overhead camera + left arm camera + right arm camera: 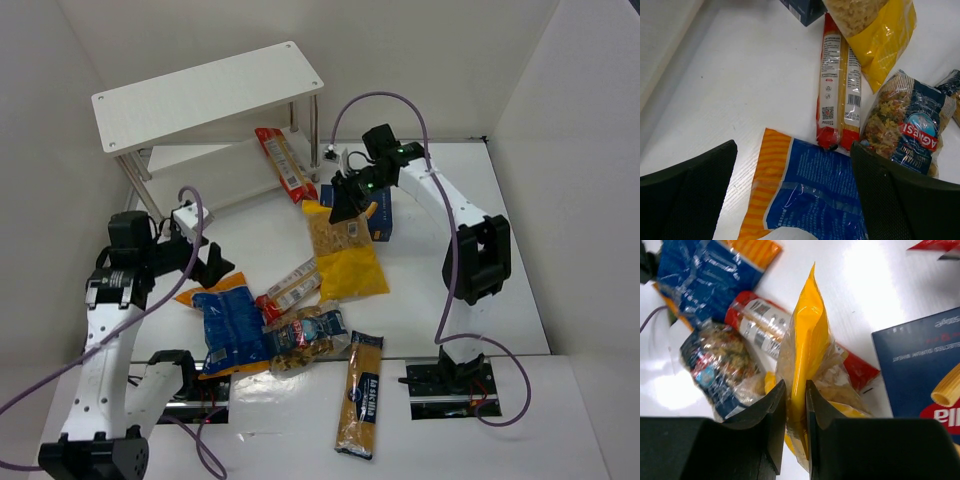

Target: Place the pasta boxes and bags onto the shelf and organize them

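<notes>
White tabletop [250, 230] is strewn with pasta packets in front of the shelf [205, 95]. The right gripper [796, 400] pinches the yellow bag [352, 262] by its top seam, just beside the dark blue box [920, 360]; the bag's lower end seems to rest on the table. Lifting it fully clear before swinging toward the shelf should avoid dragging neighbours. The left gripper [793, 150] hangs spread above the blue-orange bag [805, 200].

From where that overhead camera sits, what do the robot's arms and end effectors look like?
The left arm and right arm are white links with black joints, a lilac cable trailing each. The left end effector and right end effector each have two black fingers, visibly mesh-textured on the left. Green lights dot the right arm.
</notes>
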`<state>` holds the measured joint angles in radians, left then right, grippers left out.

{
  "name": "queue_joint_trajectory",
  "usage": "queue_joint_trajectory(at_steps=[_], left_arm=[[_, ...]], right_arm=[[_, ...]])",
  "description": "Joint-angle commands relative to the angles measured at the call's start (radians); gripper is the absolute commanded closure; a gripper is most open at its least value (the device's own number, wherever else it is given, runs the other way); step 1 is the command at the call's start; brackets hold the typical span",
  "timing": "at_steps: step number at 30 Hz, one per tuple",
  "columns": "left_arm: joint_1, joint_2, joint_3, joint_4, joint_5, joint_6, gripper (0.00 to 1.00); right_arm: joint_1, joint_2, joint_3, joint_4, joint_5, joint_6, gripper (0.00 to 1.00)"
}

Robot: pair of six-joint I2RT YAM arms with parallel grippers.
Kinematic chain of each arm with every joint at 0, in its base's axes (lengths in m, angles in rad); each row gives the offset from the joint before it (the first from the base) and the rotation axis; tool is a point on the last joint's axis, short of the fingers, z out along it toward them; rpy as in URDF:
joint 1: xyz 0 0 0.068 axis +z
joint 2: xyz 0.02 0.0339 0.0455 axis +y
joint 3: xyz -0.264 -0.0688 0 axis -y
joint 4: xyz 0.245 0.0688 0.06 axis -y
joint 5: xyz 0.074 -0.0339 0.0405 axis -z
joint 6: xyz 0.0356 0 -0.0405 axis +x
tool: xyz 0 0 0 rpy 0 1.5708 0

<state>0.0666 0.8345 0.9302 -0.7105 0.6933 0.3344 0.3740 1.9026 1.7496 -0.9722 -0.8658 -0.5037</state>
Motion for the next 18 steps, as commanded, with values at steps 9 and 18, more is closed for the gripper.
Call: queue_joint_trajectory(at_steps=[9,18], left_arm=[[0.056,-0.084,-0.013,0.062,-0.060,-0.046,0.01],[0.094,-0.106,-0.022,0.071,-0.107,-0.074,0.01]], right_arm=[[0.028,-0.129,-0.088,0.312,0.303,0.244,0.00],[-0.015,-0.307,-0.448,0.360,0.444,0.260,0.00]])
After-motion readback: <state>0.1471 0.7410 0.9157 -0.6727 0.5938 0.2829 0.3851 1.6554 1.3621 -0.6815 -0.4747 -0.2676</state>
